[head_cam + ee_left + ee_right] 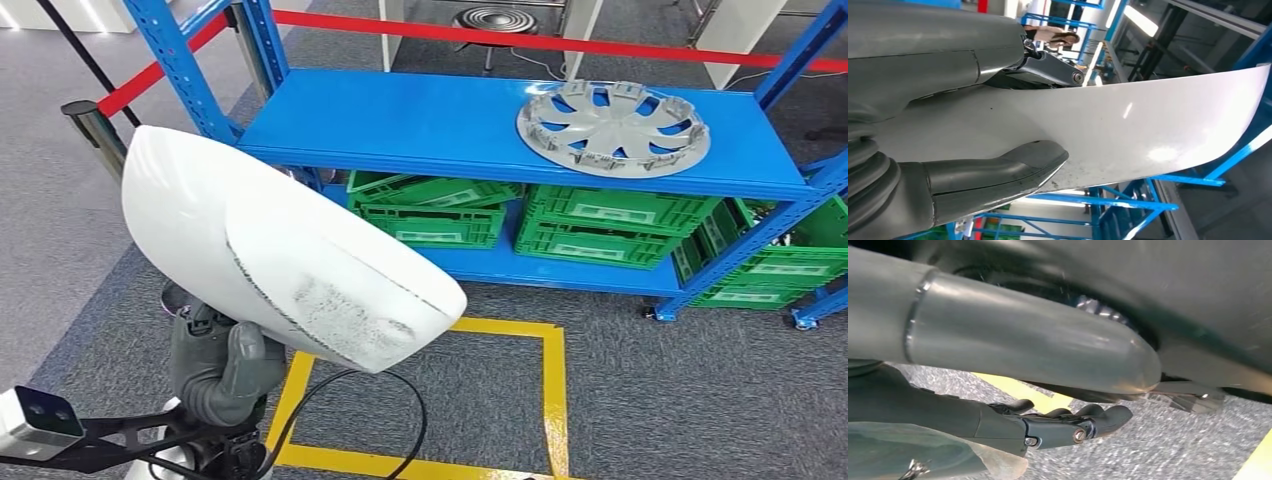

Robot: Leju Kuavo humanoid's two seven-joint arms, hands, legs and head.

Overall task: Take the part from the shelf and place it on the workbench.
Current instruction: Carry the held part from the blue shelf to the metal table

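Head view shows the left hand (225, 365) gripping a white curved panel (280, 245) from below, holding it up in front of the body and clear of the blue shelf (400, 125). In the left wrist view the thumb (998, 172) presses one face of the panel (1128, 125) and the darker fingers (1048, 70) clamp the other, so the grip looks firm. The right hand (1063, 422) hangs low over the grey carpet, fingers loosely curled in, holding nothing. I judge the pick done and the carry in hand; the next move calls for turning toward the desk, which is not in sight here, and setting the panel down flat. A grey wheel cover (612, 128) lies on the shelf top, well apart from the panel. Green crates (600, 225) sit on the lower level. The shelf's front edge and left upright stand near the panel's far end, so swinging it calls for care; open carpet with yellow floor tape (550, 390) lies to the right
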